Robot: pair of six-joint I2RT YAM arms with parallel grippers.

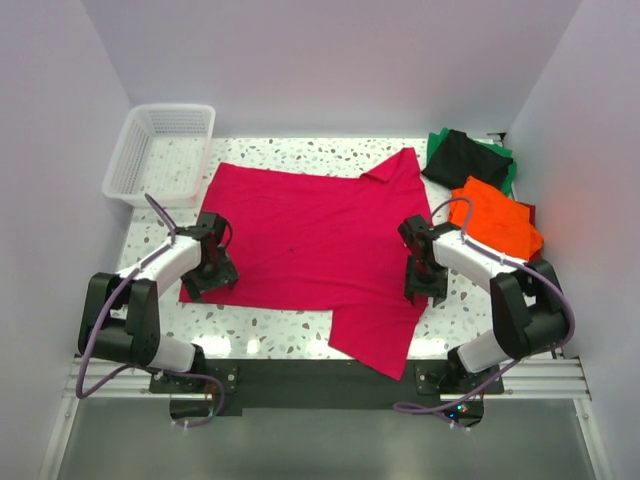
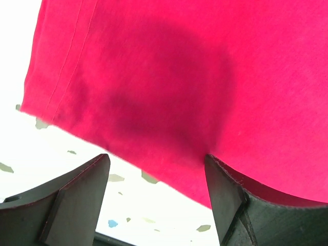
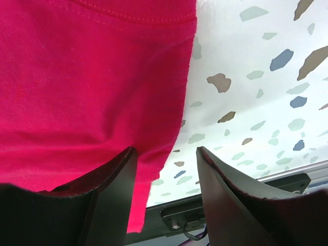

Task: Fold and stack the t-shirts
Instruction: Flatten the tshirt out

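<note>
Left gripper hangs with its jaws parted, unclenched, over the left hem of the crimson-pink t-shirt. One finger is at the cloth's edge and the other is over the speckled table. The right gripper is likewise released at the shirt's right edge, and the hem runs between its two fingers. The shirt lies spread flat, with one sleeve angled toward the far right and one flap toward the near edge. Beyond the shirt's far-right corner lies a heap of a black t-shirt on a green t-shirt, with an orange t-shirt just nearer. Off the shirt's far-left corner stands a white mesh basket; the speckled tabletop shows through its floor.
</note>
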